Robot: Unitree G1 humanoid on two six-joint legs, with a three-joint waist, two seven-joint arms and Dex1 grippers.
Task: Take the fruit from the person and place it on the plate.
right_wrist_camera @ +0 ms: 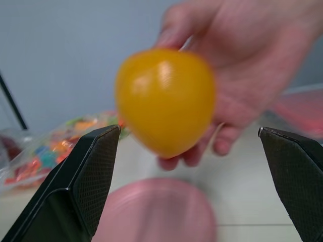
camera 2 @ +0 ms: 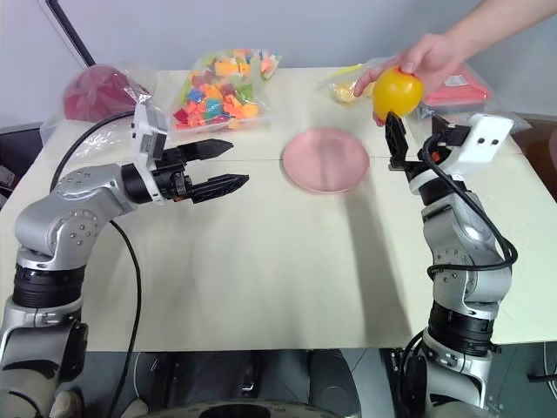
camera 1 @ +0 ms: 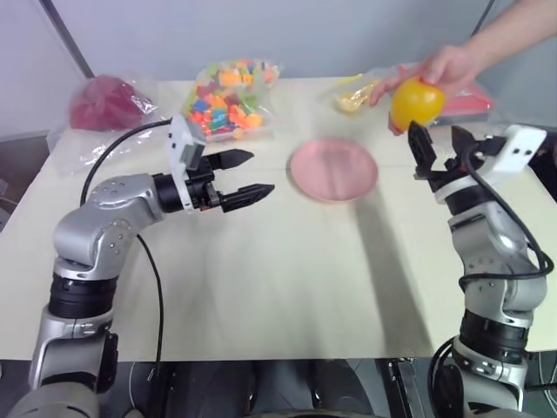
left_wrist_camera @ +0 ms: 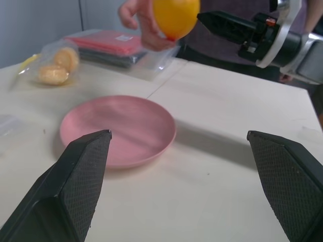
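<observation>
bags [camera 1: 228, 97] beyond plate [camera 1: 332, 169], table [camera 1: 261, 287]

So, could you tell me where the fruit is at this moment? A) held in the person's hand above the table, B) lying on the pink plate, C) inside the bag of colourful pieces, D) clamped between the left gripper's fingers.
A: the fruit sits in the person's hand, raised just in front of the open right gripper, while the plate lies bare on the table.
</observation>
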